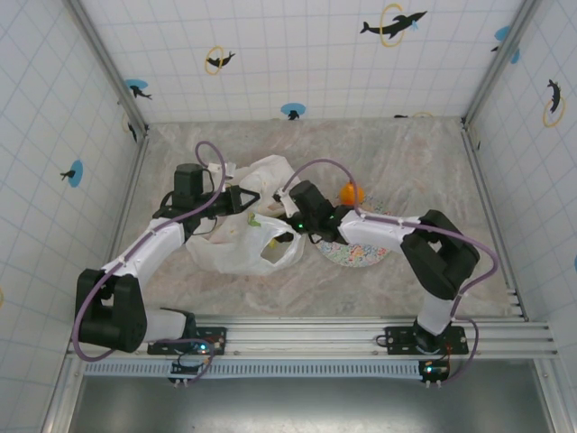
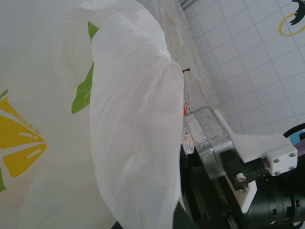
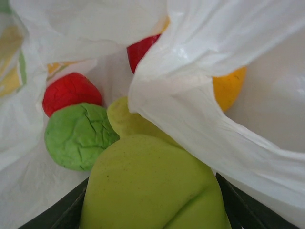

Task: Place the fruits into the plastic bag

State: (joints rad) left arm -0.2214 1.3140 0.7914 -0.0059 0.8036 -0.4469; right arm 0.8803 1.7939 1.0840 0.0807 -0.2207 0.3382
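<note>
Looking down past the right hand [image 3: 155, 210], it's got a yellow-green pear [image 3: 152, 181] clamped between its fingers, jaws roughly half open around the fat end. The pear's long axis seems to run away from the wrist and into the plastic bag [image 3: 200, 119]. The smaller yellow-green lump just beyond could be its neck or a second pear, can't tell. What matters for the drop, I'd say, is that the pear is already inside the bag mouth, with the pile sitting right ahead of it and a bit lower. That's a green apple [image 3: 78, 136] touching it on the left, a red fruit [image 3: 71, 93] just behind the apple, another red one [image 3: 143, 50] further back, and an orange [image 3: 231, 88] off to the right, half hidden by a loose fold of plastic. That fold hangs over the pear from the right, so it might snag when the hand pulls back. In the overhead view, the left hand [image 1: 242, 200] is pinched fully shut on the bag's rim near the middle, holding the mouth up off the desk [image 1: 406, 162]. Furthest back, one more orange [image 1: 350, 192] sits at the far rim of the speckled plate [image 1: 361, 255], just behind the right arm's wrist and outside the bag. The right arm is clearly the nearer one for that, since the left is busy with the bag.
</note>
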